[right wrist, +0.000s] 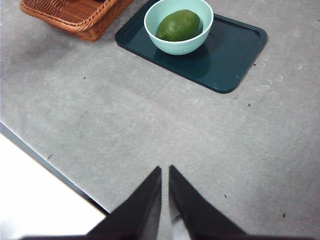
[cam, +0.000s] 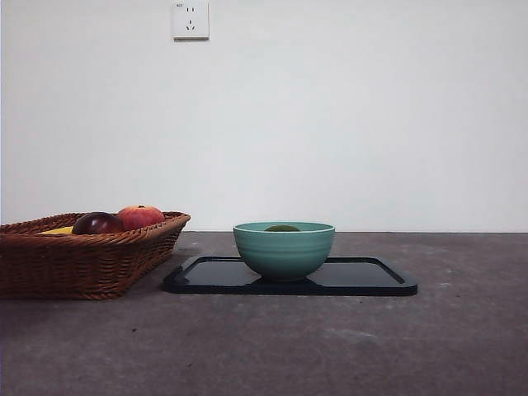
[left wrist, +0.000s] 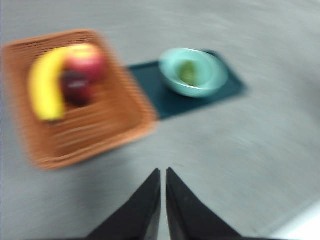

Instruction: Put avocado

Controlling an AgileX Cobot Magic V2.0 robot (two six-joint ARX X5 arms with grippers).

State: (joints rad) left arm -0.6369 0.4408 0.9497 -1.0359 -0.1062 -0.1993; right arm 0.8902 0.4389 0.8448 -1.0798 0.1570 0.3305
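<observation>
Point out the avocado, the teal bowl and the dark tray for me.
avocado (right wrist: 179, 25): right wrist view, middle of its green skin.
teal bowl (cam: 284, 252): front view, outer wall.
dark tray (right wrist: 235, 55): right wrist view, bare floor beside the bowl.

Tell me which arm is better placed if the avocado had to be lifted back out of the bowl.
Right, marginally. Its view looks straight onto the avocado lying in the bowl on the tray. The left gripper faces the basket side instead. Both grippers, including the right gripper, are shut and away from the bowl.
</observation>
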